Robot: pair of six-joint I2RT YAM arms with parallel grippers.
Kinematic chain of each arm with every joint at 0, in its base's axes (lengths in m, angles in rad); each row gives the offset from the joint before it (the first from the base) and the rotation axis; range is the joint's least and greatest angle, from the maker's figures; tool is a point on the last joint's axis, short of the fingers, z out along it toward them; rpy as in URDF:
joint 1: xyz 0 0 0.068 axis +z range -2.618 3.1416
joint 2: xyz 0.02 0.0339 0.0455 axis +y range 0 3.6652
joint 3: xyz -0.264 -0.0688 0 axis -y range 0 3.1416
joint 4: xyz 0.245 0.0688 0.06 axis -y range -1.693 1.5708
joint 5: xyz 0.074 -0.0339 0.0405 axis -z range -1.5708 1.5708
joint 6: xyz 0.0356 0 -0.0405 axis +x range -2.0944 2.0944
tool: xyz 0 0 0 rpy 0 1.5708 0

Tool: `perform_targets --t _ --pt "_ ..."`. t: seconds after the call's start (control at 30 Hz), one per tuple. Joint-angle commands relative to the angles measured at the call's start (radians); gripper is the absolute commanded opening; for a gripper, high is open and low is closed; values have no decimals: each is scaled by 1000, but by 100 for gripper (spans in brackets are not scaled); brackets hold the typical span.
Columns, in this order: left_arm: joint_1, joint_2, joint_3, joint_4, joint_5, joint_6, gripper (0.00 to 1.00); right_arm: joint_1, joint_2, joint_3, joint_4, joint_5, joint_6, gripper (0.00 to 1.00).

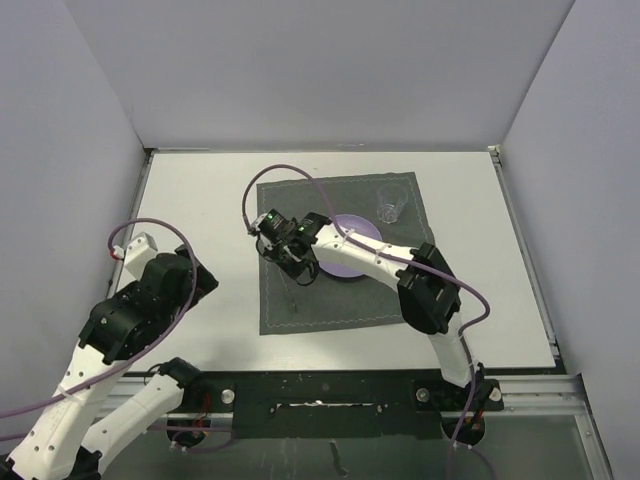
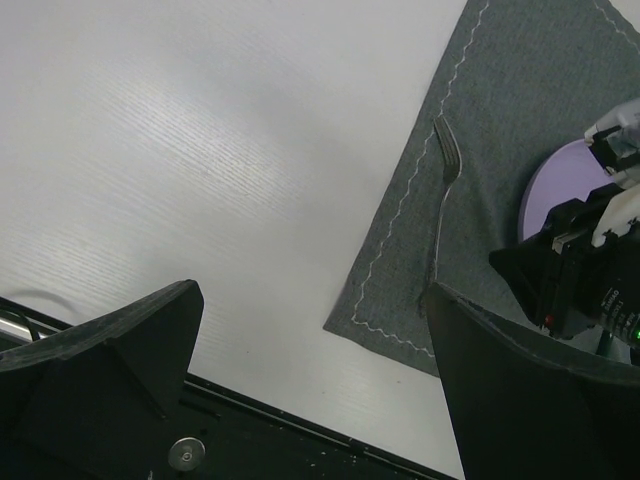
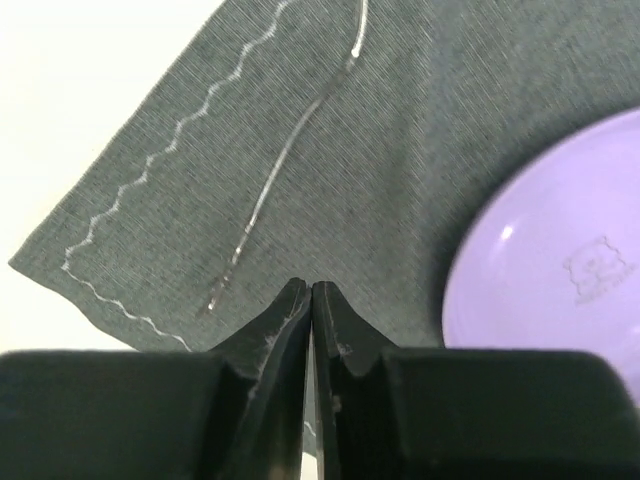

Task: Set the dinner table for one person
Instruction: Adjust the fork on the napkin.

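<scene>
Here's where you stand on the dinner table (image 1: 200, 200), the big white top filling the view in front of both arm bases; a dark grey placemat (image 1: 340, 305) lies on its middle, and the place setting is on that.

The purple plate (image 1: 349, 271) sits near the mat's centre; the fork (image 2: 443, 180) lies on the mat to the plate's left, close to the stitched left edge and apart from the plate; a clear glass (image 1: 390, 208) stands at the mat's far right corner. So mat, plate, fork and glass look placed; my read is you're well along, with a knife or spoon the likely remainder, though none shows anywhere in these views.

Your right gripper (image 3: 312, 292) is pressed together with nothing between its jaws, hanging over the mat between fork and plate; your left gripper (image 2: 310, 300) is spread wide and empty, well above bare tabletop just beside the mat's near left corner.

Now the blind spots: the right arm lies across the plate in the top view, so you can't tell what, if anything, lies on the mat under it; the right wrist view cuts off most of the plate and the far end of the fork; the glass is see-through and faint; the fork is barely a thread from above.
</scene>
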Motion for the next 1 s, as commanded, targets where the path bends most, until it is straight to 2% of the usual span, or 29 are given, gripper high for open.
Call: perform_targets --t 0.0,0.03,0.07,0.2,0.57,0.97 --pt "2 -22 -31 23 6 -20 96 -2 30 106 64 -81 -14 17" --pt "1 -26 -41 27 12 -21 96 -3 45 119 60 -90 -13 26" --pt "2 -29 -50 30 17 -22 96 -3 61 132 53 -92 -12 30" --pt "1 -46 -84 38 25 -28 96 -2 116 165 59 -114 -4 32" --pt "1 -83 -77 4 8 -23 96 5 229 237 57 -142 0 33" --pt "1 -105 -88 2 12 -23 95 -1 263 241 52 -142 -6 31"
